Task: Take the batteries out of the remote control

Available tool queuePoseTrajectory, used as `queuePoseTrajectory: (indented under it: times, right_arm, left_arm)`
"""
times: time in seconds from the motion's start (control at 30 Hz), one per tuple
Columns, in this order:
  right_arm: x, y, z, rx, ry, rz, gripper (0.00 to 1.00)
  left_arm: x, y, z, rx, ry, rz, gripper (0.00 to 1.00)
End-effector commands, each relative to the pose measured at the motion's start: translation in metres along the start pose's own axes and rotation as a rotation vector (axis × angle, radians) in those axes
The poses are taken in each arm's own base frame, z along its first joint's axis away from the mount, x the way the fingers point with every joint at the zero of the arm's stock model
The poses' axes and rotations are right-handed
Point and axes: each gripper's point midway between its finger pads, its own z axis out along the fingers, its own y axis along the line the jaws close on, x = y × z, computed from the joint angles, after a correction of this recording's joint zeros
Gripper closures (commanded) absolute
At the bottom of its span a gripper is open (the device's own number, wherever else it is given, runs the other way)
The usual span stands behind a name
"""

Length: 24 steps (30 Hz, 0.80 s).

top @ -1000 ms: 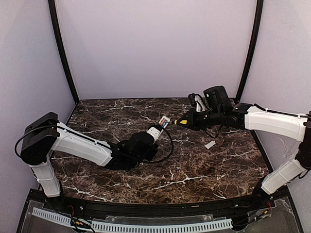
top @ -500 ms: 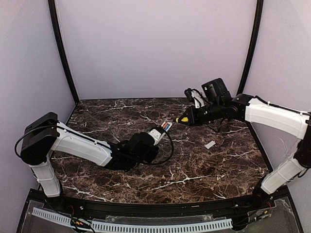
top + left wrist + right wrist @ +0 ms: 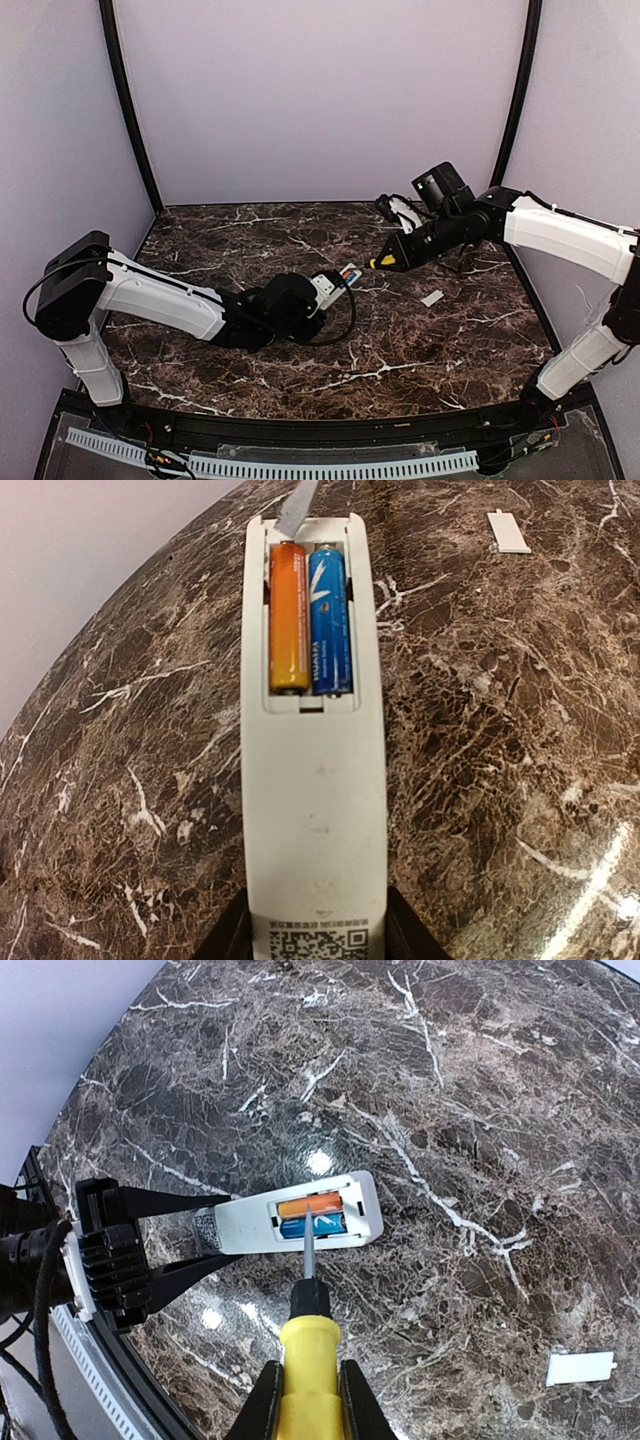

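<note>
The white remote control (image 3: 315,810) lies with its back up and its compartment open, holding an orange battery (image 3: 288,615) and a blue battery (image 3: 330,620) side by side. My left gripper (image 3: 315,942) is shut on the remote's code-mark end and holds it over the table (image 3: 335,282). My right gripper (image 3: 308,1400) is shut on a yellow screwdriver (image 3: 310,1345). Its metal blade tip is close above the batteries (image 3: 312,1215). In the top view my right gripper (image 3: 402,252) is just right of the remote's open end.
The small flat white lid (image 3: 432,298) lies on the marble table to the right of the remote; it also shows in the right wrist view (image 3: 581,1367) and the left wrist view (image 3: 509,532). Purple walls close in the table.
My left gripper has brought the remote's open end lower and to the right. My right gripper has swung the screwdriver tip down toward the battery compartment.
</note>
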Motion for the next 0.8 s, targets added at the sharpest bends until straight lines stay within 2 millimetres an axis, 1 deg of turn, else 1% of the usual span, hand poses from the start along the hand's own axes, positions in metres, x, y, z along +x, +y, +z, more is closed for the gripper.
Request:
queuePoseTrajectory:
  times: [0.0,0.1,0.27,0.47,0.5,0.63,0.77]
  right_arm:
    - [0.009,0.009,-0.008,-0.03,0.036,-0.04,1.0]
    - [0.014,0.006,-0.01,-0.015,0.044,-0.041,1.0]
    - [0.022,0.005,-0.007,-0.017,0.079,-0.029,1.0]
    - [0.038,0.002,-0.003,-0.012,0.131,-0.002,1.0]
    - [0.041,0.001,-0.002,-0.015,0.143,0.006,1.0]
    - [0.056,0.0,0.004,-0.021,0.193,0.032,1.0]
    - [0.068,0.001,0.011,-0.042,0.239,0.054,1.0]
  left_arm:
    - [-0.016,-0.006,-0.013,0.071,-0.022,-0.017,1.0]
    - [-0.011,-0.011,-0.012,0.094,-0.009,-0.009,1.0]
    - [-0.002,-0.024,-0.013,0.169,0.034,0.012,1.0]
    - [0.024,-0.046,-0.019,0.295,0.117,0.038,1.0]
    - [0.031,-0.047,-0.018,0.302,0.142,0.044,1.0]
    - [0.043,-0.053,-0.02,0.336,0.198,0.053,1.0]
    - [0.05,-0.058,-0.021,0.366,0.233,0.065,1.0]
